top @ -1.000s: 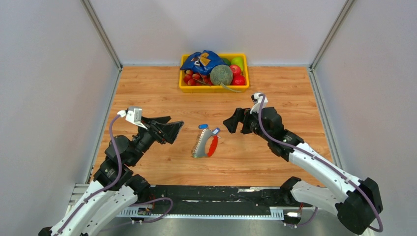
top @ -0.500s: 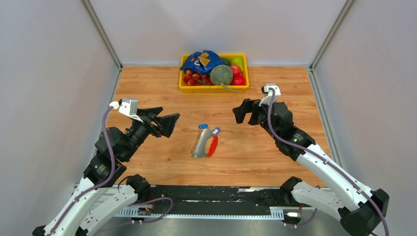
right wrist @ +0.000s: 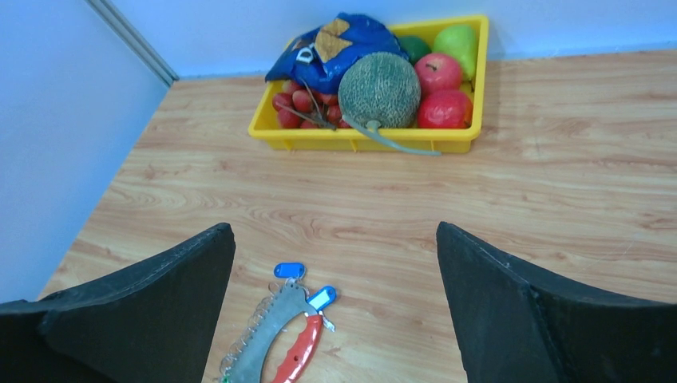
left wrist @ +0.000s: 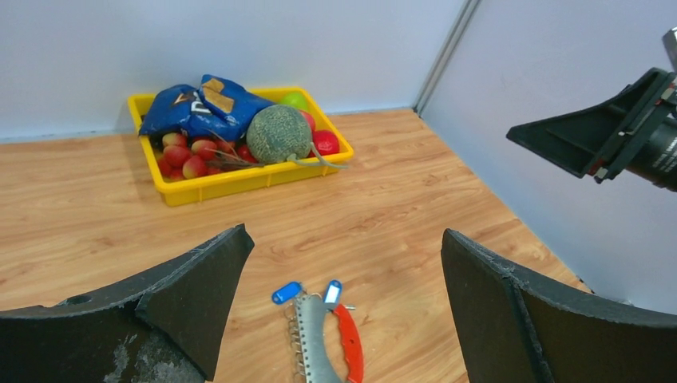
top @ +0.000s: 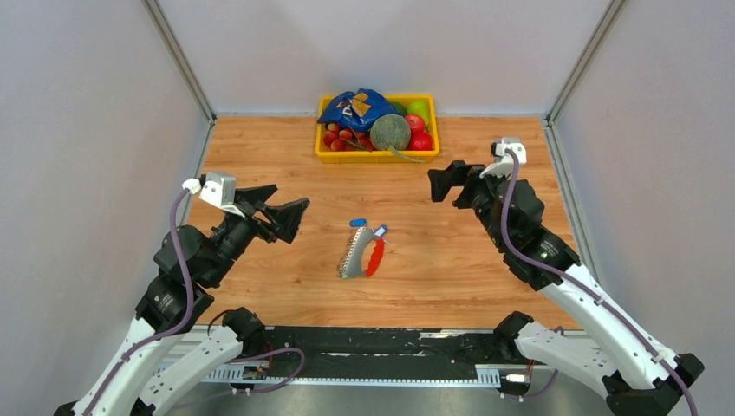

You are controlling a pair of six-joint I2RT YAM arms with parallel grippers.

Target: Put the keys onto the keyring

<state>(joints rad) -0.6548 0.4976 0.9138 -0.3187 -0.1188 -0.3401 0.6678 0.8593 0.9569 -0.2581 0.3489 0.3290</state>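
The left end effector (top: 279, 208) and right end effector (top: 446, 182) both hang spread wide and empty, well apart from the keyring (top: 364, 254), which lies mid-surface (top: 277, 156) between them. The keys (top: 358, 223) touch its far end. They are probably already threaded, leaving little to do. The wrist views show small wire loops along the grey strip, indistinct from above.

The top external camera is looking down from above and behind the 2 arm bases, taking in the whole table (top: 277, 156) from afar. Each wrist camera is sitting low and near, aiming forward and downward between its own fingers (left wrist: 184, 295). All 3 views are sharing the keyring (top: 355, 256) mid-table and the yellow tray (top: 378, 157) against the far wall.
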